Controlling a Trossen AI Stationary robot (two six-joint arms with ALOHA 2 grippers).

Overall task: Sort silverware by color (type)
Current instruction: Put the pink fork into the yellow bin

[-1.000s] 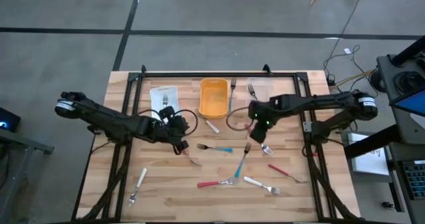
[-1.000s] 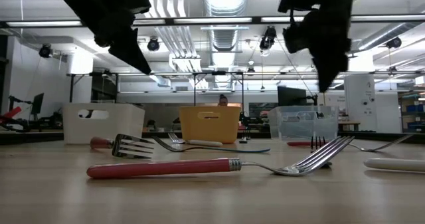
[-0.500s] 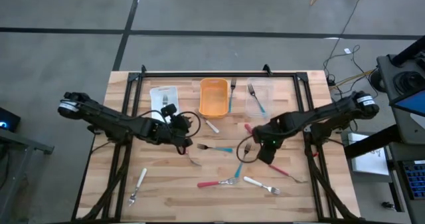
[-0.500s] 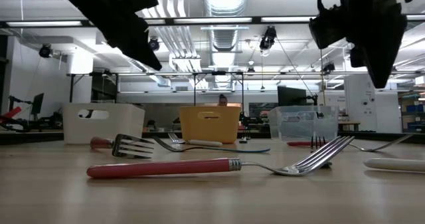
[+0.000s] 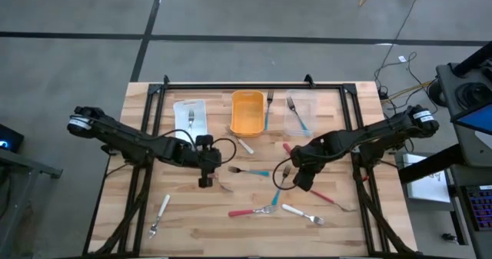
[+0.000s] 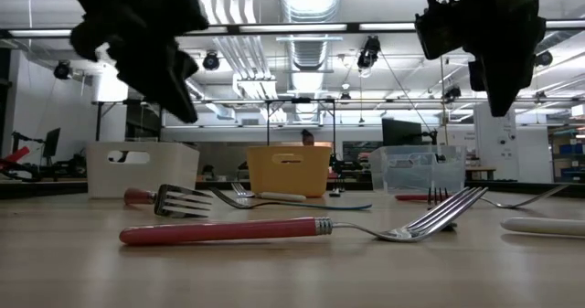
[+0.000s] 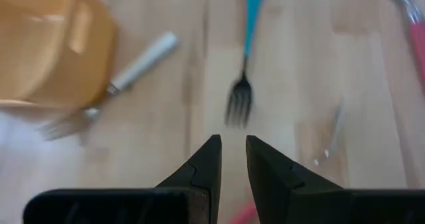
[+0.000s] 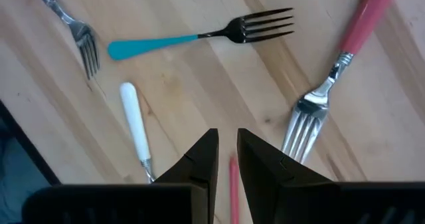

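Forks with red, teal or white handles lie flat on the wooden table [image 5: 177,228]. My left gripper [image 5: 204,174] hangs over the table left of a teal fork [image 5: 247,171], which lies just ahead of its fingers in the left wrist view [image 7: 244,58]; the fingers are nearly together and empty. My right gripper [image 5: 300,180] hangs beside a second teal fork [image 5: 278,185], also nearly together and empty. Under it lie a teal fork [image 8: 199,38], a white-handled one [image 8: 136,131] and a red fork [image 8: 345,64]. Both grippers are clear of the table in the low view.
At the far side stand a white bin [image 5: 190,114] holding one fork, an orange bin [image 5: 247,111] and a clear bin [image 5: 300,114] holding a teal fork. A white-handled fork [image 5: 244,144] lies by the orange bin. Near the front edge lie a red fork [image 6: 274,228] and white forks [image 5: 304,213] [image 5: 160,211].
My right gripper has come away from the clear bin toward the table's near edge, over the forks at the middle. My left gripper has gone a little toward the near edge and down.
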